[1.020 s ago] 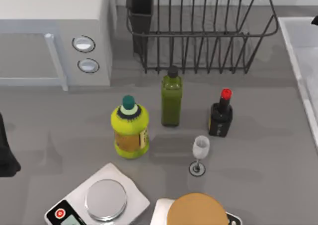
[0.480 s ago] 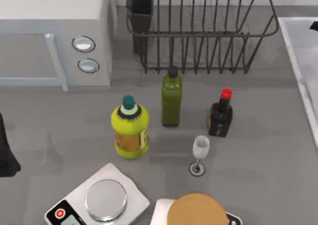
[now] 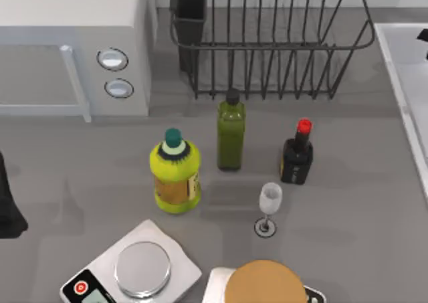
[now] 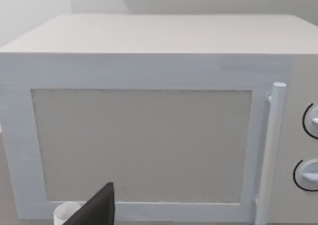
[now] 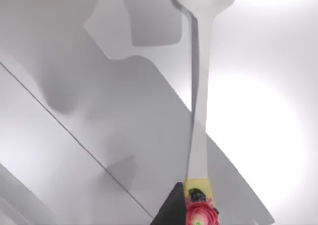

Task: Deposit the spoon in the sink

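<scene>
Right claw (image 5: 191,212) pinches the spoon (image 5: 198,111) by its handle above the sink (image 5: 99,135); an off-centre release could clip the rim.

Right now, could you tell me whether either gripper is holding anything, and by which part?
The right gripper holds the white spoon by its flower-decorated handle end, above the sink. The left gripper, by the microwave, holds nothing visible.

The left arm (image 3: 8,203) sits parked at the left edge of the table, a dark finger (image 4: 97,207) of its gripper reaching forward from the wrist. The right gripper (image 3: 423,35) hangs at the far right edge, one dark finger (image 5: 173,207) clamped against the spoon (image 5: 201,111) handle.
</scene>
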Available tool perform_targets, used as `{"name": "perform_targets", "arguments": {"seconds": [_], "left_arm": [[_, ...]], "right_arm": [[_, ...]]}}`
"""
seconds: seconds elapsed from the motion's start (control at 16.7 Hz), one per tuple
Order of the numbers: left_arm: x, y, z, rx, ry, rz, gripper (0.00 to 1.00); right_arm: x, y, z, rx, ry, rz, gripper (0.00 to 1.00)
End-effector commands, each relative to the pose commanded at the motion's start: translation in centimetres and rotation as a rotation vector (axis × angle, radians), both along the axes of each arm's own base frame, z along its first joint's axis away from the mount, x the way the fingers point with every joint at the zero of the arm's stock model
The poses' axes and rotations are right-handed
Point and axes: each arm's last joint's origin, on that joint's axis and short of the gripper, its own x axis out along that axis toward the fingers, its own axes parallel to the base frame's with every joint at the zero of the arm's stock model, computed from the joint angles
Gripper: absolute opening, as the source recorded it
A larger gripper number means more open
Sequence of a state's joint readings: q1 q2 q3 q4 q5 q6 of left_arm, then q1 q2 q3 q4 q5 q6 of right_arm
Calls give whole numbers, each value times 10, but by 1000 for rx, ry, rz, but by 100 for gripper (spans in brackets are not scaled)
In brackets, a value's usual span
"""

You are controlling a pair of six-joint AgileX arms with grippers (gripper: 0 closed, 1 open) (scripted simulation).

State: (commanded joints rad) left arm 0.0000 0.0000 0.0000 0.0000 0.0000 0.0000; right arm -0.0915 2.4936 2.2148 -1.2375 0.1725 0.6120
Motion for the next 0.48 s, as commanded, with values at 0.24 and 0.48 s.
{"name": "perform_targets", "arguments": {"seconds": [0.24,0.48], "left_arm": [[0,0,0,0,0,0,100],[0,0,0,0,0,0,100]], "right_arm": [[0,0,0,0,0,0,100],[0,0,0,0,0,0,100]]}}
